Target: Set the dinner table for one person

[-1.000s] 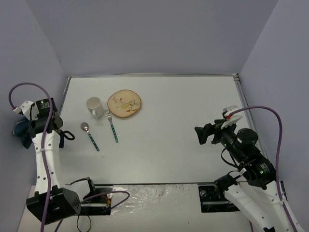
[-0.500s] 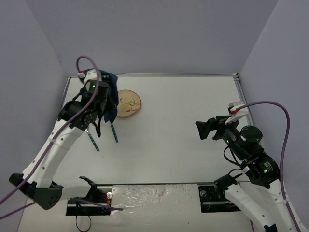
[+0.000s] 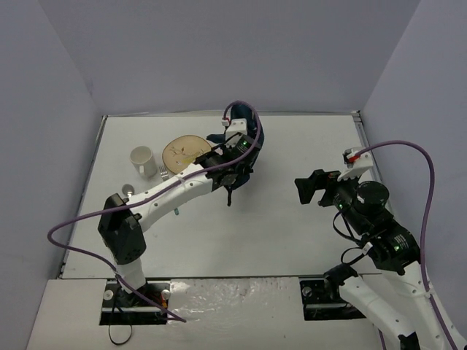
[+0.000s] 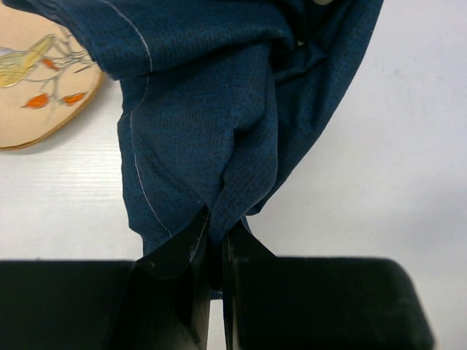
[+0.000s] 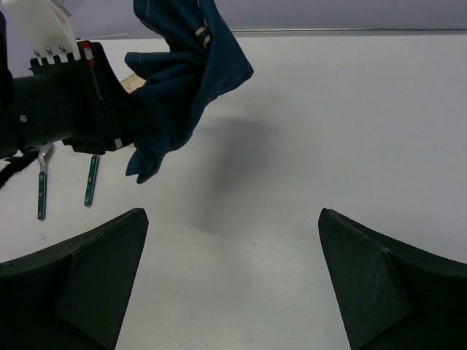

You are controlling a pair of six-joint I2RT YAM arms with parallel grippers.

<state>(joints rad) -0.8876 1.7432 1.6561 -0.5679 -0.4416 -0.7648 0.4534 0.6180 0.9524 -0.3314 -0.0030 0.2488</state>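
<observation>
Crockery is sitting at the far left of the dinner table (image 3: 292,233): one white mug (image 3: 143,160), and just to its right one tan plate (image 3: 182,151) with a bird painted on it. Two teal-handled utensils (image 5: 90,181) are lying side by side near them; they are too small to tell what kind they are. Further right, the left gripper (image 4: 217,244) is pinching one bunched navy cloth (image 4: 211,131) between tightly pressed fingers and holding it off the white tabletop, beside the plate. On the right, the right gripper (image 5: 232,219) is hovering with its fingers spread wide and nothing between them, facing the hanging cloth. The risk, as I judge it, is lying in that crumpled grip. Only a fold is being held, so the cloth could be landing creased or doubled over instead of flat. Its trailing corner could also be dragging across the plate or nudging the utensils if the arm is swinging low.
</observation>
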